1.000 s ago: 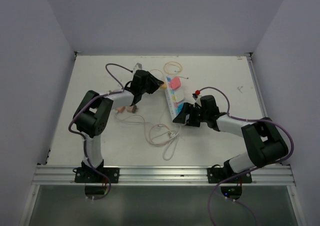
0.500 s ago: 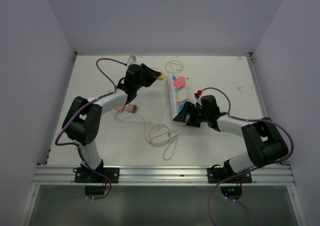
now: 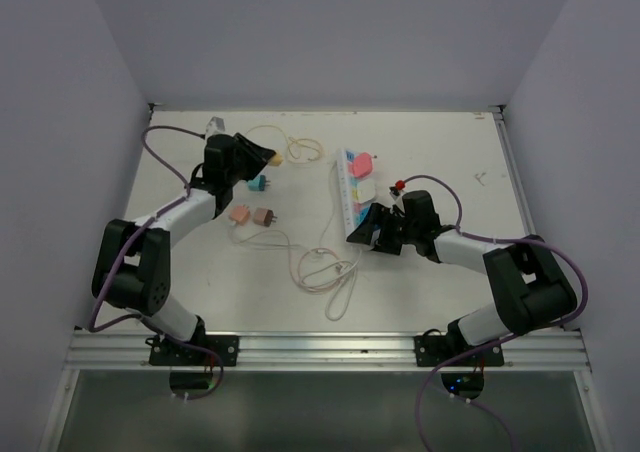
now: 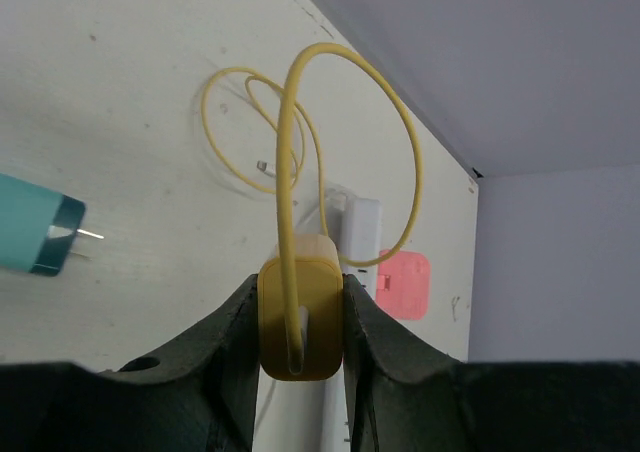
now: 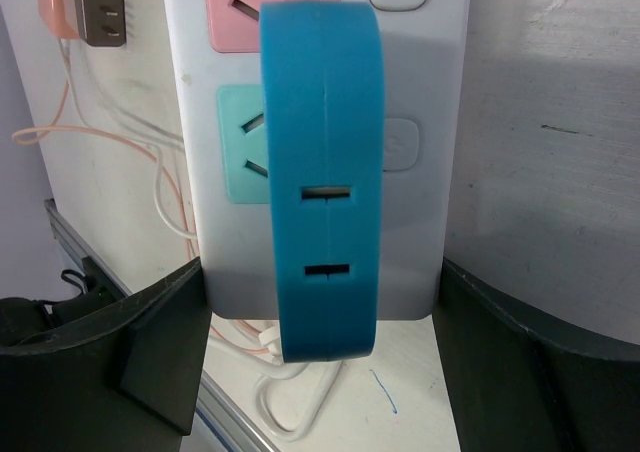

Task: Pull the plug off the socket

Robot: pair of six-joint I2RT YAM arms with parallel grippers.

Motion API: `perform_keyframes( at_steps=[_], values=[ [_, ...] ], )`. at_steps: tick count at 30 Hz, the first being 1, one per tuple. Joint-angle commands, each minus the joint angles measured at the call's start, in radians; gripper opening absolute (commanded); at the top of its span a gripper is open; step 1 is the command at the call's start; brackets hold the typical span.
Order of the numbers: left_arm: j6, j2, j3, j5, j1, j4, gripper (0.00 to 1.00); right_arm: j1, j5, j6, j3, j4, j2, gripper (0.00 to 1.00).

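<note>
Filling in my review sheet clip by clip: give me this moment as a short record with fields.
left gripper: shut on yellow plug, clear of the socket
right gripper: clamped on the socket's near end
in the socket: blue plug, pink plug
loose on table: teal plug, peach plug, brown plug

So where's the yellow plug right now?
Seen from above, the yellow plug is pinched in the left gripper at the far left of the table, beside the teal plug and away from the socket.
</note>
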Motion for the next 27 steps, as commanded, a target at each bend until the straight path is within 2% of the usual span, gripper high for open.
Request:
perform_keyframes(
  at_steps=[1,8,12,23,27],
  values=[
    [0.105,-0.022,-0.037,0.064,0.051,-0.048,0.01,-0.019,0.196,-0.015,-0.086,-0.282,0.076,0.0],
    [0.148,0.043,-0.099,0.113,0.119,-0.025,0.02,-0.019,0.196,-0.015,-0.087,-0.276,0.073,0.0],
    [0.162,0.094,-0.097,0.145,0.139,-0.024,0.09,-0.019,0.196,-0.015,-0.086,-0.277,0.076,0.0],
    [0.197,0.079,-0.112,0.166,0.16,-0.074,0.45,-0.019,0.202,-0.015,-0.08,-0.288,0.077,0.0],
    [0.206,0.047,-0.108,0.16,0.162,-0.102,0.68,-0.019,0.213,-0.015,-0.08,-0.303,0.062,0.0]
  ],
)
